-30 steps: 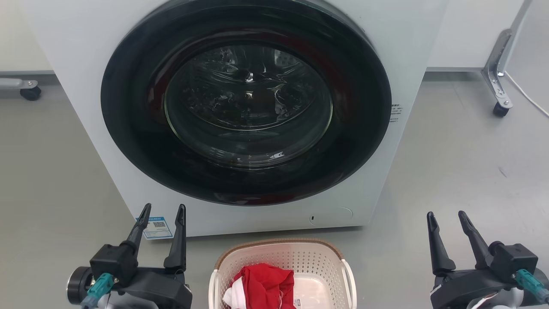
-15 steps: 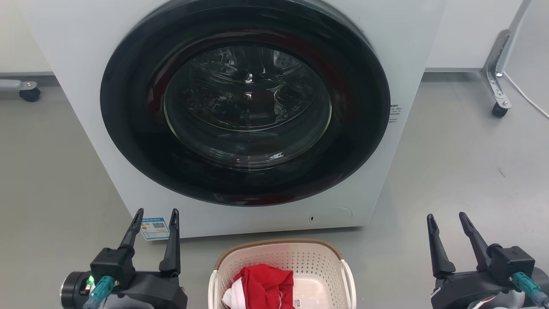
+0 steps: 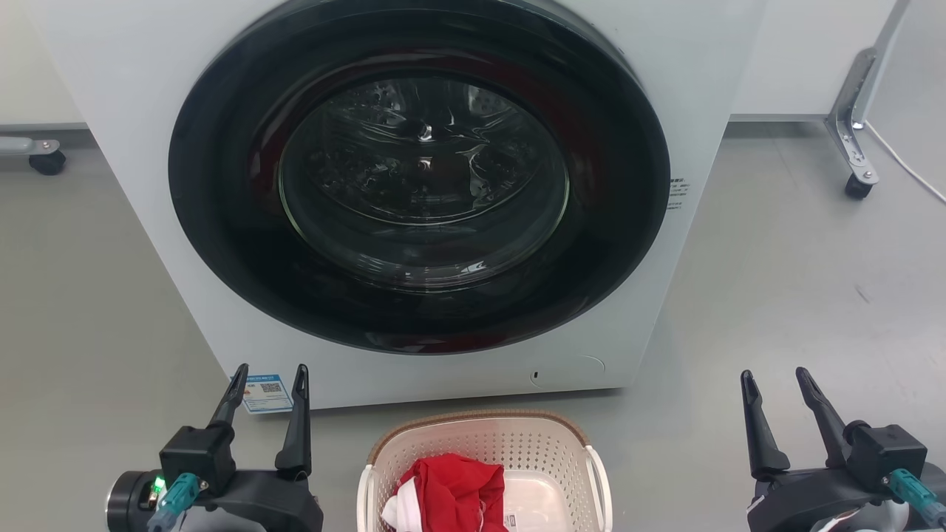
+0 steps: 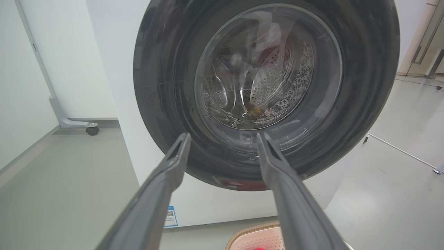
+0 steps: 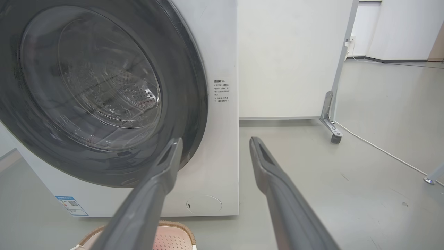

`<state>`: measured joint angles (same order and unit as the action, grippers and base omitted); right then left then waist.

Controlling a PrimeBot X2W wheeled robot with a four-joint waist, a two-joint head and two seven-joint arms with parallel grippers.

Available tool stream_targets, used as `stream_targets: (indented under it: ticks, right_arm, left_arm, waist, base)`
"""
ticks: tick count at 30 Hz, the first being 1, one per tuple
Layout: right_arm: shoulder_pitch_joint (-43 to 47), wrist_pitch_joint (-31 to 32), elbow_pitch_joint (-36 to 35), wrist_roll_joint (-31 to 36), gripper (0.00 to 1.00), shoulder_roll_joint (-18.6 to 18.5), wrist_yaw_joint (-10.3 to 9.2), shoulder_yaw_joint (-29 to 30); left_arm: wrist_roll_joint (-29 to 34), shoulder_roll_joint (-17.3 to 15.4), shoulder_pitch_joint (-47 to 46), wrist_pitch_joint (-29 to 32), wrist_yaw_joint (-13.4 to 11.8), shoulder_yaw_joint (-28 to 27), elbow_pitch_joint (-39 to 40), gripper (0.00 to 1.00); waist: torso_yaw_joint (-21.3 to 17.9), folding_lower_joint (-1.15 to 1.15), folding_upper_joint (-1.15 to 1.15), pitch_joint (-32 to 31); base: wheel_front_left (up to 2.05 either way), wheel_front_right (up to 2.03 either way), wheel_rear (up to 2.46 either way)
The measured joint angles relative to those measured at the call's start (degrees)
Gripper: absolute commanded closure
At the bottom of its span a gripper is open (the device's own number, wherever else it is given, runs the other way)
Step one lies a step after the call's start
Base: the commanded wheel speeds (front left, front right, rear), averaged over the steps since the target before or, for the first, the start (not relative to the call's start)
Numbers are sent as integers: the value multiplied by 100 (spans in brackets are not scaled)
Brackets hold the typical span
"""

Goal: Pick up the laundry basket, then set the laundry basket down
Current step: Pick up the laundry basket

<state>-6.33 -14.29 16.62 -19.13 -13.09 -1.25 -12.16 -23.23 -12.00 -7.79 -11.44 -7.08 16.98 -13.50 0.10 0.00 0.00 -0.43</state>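
Both pairs of fingers stand released and hold nothing: the left fingers point(image 3: 297, 421) and the right fingers point(image 3: 755, 428) point toward the washing machine point(image 3: 133, 111) with clear gaps between their tips, and each wrist view confirms it, with the left fingers point(image 4: 159, 191) and the right fingers point(image 5: 277, 194) spread on air. The washing machine's big dark door point(image 3: 421, 177) is closed, and grey floor point(image 3: 798, 281) runs out on both sides of it. The laundry basket point(image 3: 517, 443) sits on the floor just before the machine's lower front edge, between the two arms and well apart from both, so the pick-up has not begun. A red garment point(image 3: 454, 491) lies heaped in it over something white point(image 3: 392, 510). The risks, as I judge them: the white side handles look thin and smooth, so a shallow pinch could slip. If one side rises before the other, the basket would tip and the clothes could slide out. With the machine so near, a forward swing could knock the rim against its front. The head view gives the basket's contents, its handles and a small blue label point(image 3: 266, 391) at the machine's lower left corner. The left wrist view catches the far rim of the basket point(image 4: 256, 236) and the holed drum behind the glass. The right wrist view adds the basket's rim point(image 5: 173, 225) and the printed notice point(image 5: 221, 92) on the machine's front.
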Motion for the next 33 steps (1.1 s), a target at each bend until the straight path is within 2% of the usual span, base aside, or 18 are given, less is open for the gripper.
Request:
stream_targets:
  ticks: [22, 33]
  right_arm:
    - [3, 0, 37, 0, 0, 66, 76, 41]
    - [-126, -1, -115, 1, 0, 133, 83, 64]
  left_arm:
    - [152, 124, 12, 76, -4, -26, -19, 0]
    - [183, 166, -21, 129, -4, 9, 185, 0]
  waist:
    - [16, 0, 0, 48]
    - [41, 0, 0, 541]
  base:
    - [0, 0, 0]
    - [0, 0, 0]
